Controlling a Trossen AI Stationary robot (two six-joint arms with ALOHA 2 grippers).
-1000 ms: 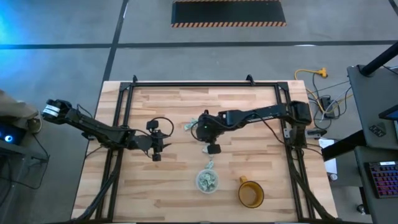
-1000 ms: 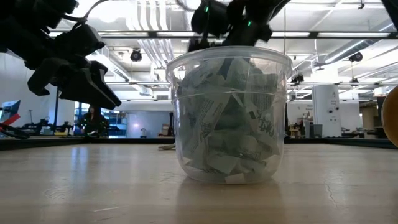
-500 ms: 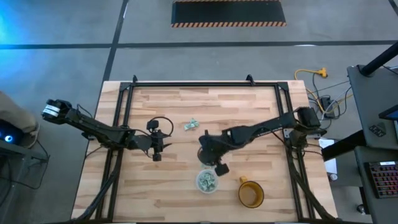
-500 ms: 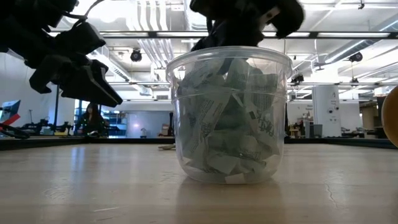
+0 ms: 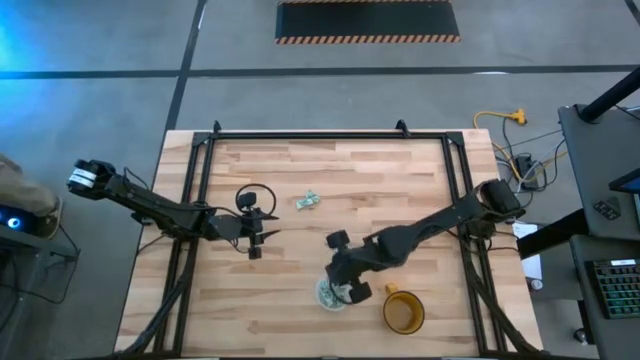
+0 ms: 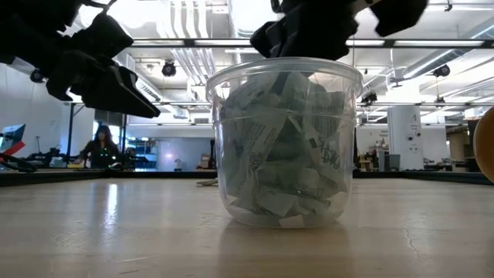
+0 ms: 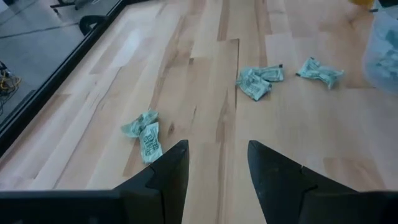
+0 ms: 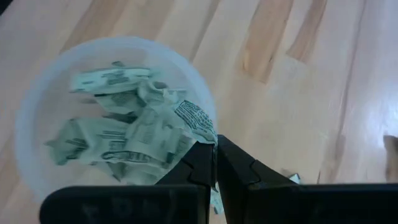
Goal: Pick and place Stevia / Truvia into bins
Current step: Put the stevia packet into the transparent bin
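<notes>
The right end effector [image 8: 215, 163] hung over the clear cup [image 5: 333, 292], its fingers pinched together on a green sachet [image 8: 198, 122] above the sachets filling the cup. The left end effector [image 7: 217, 163] hovered half open, gripping nothing, over loose sachets [image 7: 145, 129] on the counter [image 5: 400, 180].

Both arms are matte black, built from slim jointed links. The left arm [image 5: 165, 208] ends at its base in a black joint with a white band, and a thin black cable loops in a ring above its wrist. The right arm [image 5: 420, 228] carries a rounded black housing at its shoulder. Each gripper's fingers [image 7: 168, 174] are black, angular and wedge-shaped, apparently moulded plastic.
</notes>
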